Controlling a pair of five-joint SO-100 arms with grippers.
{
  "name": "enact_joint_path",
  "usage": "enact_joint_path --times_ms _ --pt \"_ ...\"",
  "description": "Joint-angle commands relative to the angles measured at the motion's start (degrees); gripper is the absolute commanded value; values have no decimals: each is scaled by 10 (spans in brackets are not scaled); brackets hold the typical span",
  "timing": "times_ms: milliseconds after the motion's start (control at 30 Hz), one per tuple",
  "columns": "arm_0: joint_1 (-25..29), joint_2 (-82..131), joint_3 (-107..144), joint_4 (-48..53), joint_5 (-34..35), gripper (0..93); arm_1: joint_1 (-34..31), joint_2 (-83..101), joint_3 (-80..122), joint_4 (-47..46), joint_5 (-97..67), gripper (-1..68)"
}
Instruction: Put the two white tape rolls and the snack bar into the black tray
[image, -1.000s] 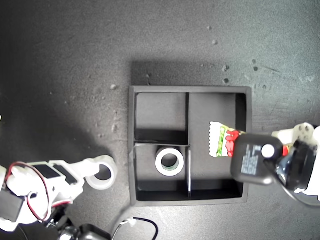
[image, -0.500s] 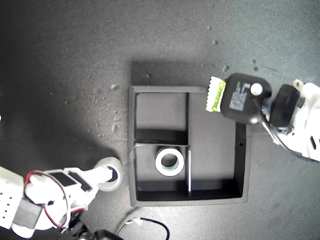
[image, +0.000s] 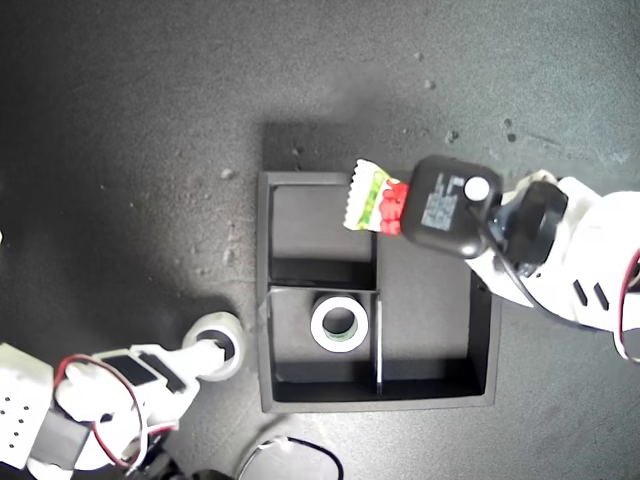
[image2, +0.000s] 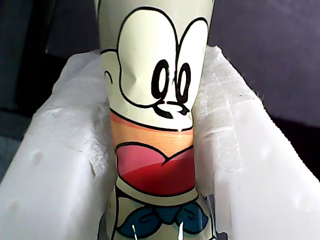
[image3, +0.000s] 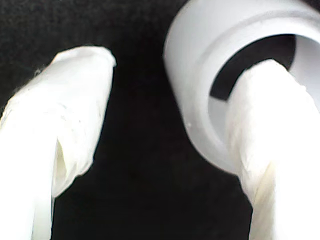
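My first gripper is clamped on the long white-and-green cartoon-print snack bar. The bar hangs over the square matte black tray at its 12 o'clock wall, long axis running 3 to 9 across the long compartment, so I judge it needs turning. My second gripper is spread, one finger through the white ring-shaped tape roll outside the tray's 8 o'clock corner. The other white tape roll sits in a small compartment.
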Motion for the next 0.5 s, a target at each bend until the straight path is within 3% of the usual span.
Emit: enact_joint_path --times_ms 0,133,233,467 --pt "-1 -18 -27 -1 -15 171 4 5 -16 -23 1 -4" --pt "-18 -63 -43 -12 -13 143 3 5 -25 -18 -8 -4" --pt "-30 -63 -34 -18 -33 3 -3 5 -20 -18 -21 -4" --pt "-49 11 24 -34 -33 0 -31 4 -26 -46 -113 -4"
